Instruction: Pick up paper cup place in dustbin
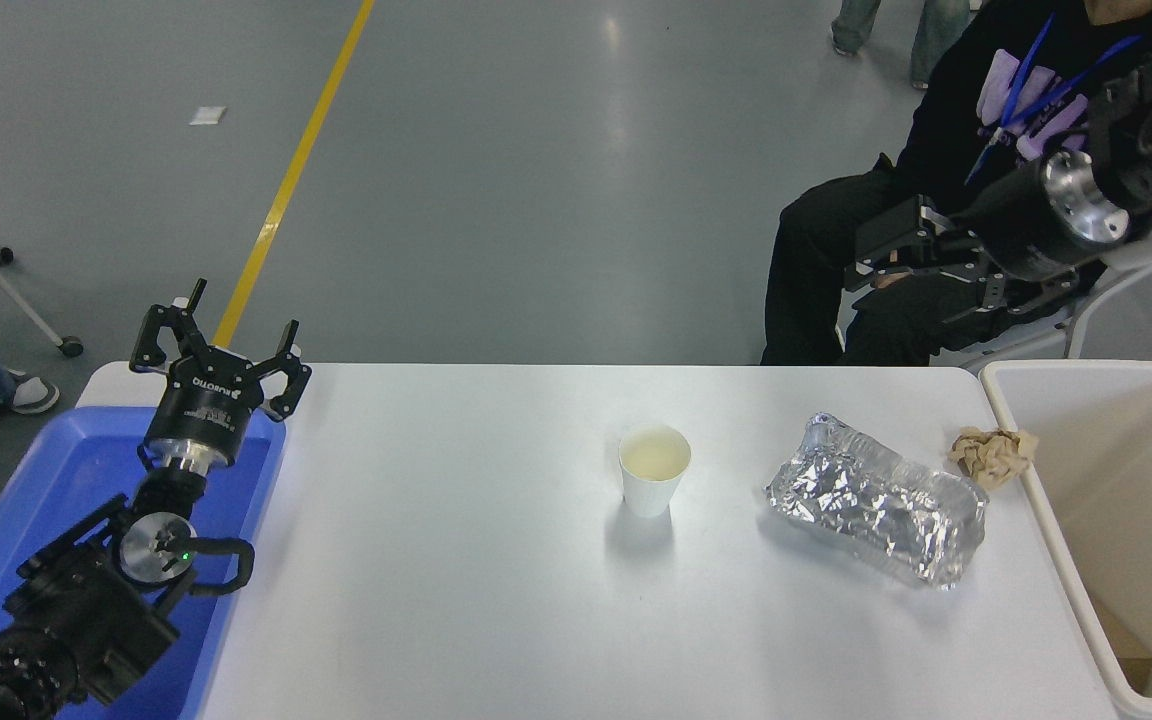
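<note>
The paper cup (653, 470) stands upright near the middle of the white table (456, 600), white with a pale yellowish inside. The dustbin (1086, 375), a large cream-white bin, stands at the table's right end. My right gripper (873, 262) is open and empty, held high beyond the table's far right corner, pointing left in front of a seated person, far up and right of the cup. My left gripper (218, 340) is open and parked at the lower left.
A crumpled silver foil tray (876, 510) lies right of the cup. A crumpled brown paper wad (993, 452) lies by the dustbin's rim. A blue tray (56, 480) sits under the left arm. A person in black (836, 230) sits at the far right.
</note>
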Robot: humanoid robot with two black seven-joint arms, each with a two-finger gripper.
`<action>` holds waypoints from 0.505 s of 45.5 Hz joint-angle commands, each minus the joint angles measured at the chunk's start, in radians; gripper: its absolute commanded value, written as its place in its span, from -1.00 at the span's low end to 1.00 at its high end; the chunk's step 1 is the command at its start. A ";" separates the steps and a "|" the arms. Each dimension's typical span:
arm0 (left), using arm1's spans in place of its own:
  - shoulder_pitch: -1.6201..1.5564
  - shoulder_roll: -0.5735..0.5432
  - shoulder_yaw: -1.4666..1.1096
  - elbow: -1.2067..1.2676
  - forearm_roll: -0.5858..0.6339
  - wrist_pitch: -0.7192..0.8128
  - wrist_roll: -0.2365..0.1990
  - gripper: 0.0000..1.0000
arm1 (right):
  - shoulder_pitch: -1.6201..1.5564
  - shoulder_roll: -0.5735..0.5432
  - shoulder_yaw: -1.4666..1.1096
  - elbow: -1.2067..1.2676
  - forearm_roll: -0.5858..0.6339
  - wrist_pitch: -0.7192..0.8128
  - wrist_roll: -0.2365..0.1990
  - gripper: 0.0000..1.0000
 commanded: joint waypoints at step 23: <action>0.000 0.000 0.000 0.000 0.001 -0.001 0.000 0.96 | 0.124 0.034 0.041 0.054 0.066 0.040 -0.162 1.00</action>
